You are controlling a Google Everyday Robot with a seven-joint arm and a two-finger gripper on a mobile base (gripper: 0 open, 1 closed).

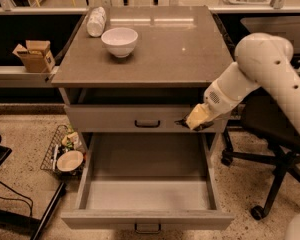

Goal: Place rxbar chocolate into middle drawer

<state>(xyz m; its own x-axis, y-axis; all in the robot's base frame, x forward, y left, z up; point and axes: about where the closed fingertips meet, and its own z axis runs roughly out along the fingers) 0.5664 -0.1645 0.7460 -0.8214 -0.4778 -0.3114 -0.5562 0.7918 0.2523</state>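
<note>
A grey cabinet with a brown bench (180, 59) top, seen from above and in front. A white robot arm (260, 66) reaches in from the right and bends down towards the cabinet's front. Its claw (196, 119), with pale yellowish pads, hangs at the right end of the closed upper drawer (105, 119), just in front of that drawer's face and right of its dark handle. The claw is clamped on the rxbar chocolate (182, 122), a thin dark bar of which only narrow edges show, poking out to the left and lower right of the pads. The bar is in the air, above the far right corner of the open drawer below.

That lower drawer, the middle drawer (147, 194), is pulled well out towards the viewer. Its inside is plain grey, and a dark handle sits at the centre of its near front.

On the far left part of the bench stands a white bowl (119, 40). Just beyond it, to the left, a white bottle (96, 21) lies on its side.

Left of the cabinet, a small open cardboard box (35, 55) rests on a low shelf. A wire basket (57, 146) holding a round dish and other bits sits on the speckled floor beside the open drawer. A black office chair (270, 149) stands on the right, behind the arm.
</note>
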